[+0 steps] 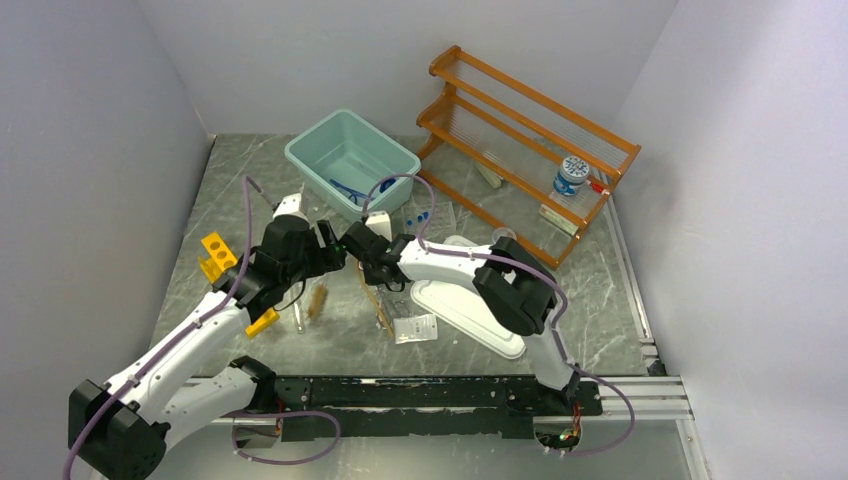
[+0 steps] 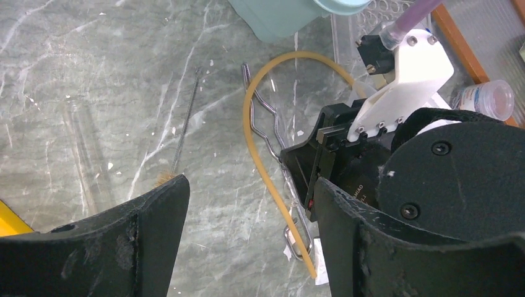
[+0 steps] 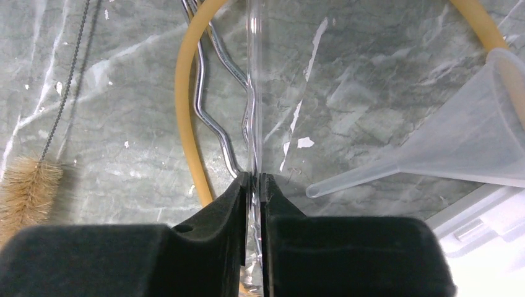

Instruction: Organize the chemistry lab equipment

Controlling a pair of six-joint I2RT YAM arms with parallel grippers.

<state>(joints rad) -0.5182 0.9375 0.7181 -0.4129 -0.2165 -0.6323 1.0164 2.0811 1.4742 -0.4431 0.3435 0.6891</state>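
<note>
Right wrist view — the right gripper (image 3: pixel 254 185) has its jaws clenched on a clear glass tube (image 3: pixel 254 74), which runs straight up the frame from between them, over the grey tabletop (image 3: pixel 384 74). Just beside the tube lie the metal tongs (image 3: pixel 207 117), inside the curve of the amber rubber tubing (image 3: pixel 186 111). A brush (image 3: pixel 28 185) lies near one frame edge and a clear funnel (image 3: pixel 470 142) near the other. The left gripper (image 2: pixel 251 192) hangs close by, jaws released wide — nothing between them. The yellow test-tube rack (image 1: pixel 217 252) stands on the tabletop's left side, well apart from the tube.

Plain pale walls (image 1: pixel 300 50) enclose a grey marbled table (image 1: pixel 612 292), seemingly evenly lit.
</note>
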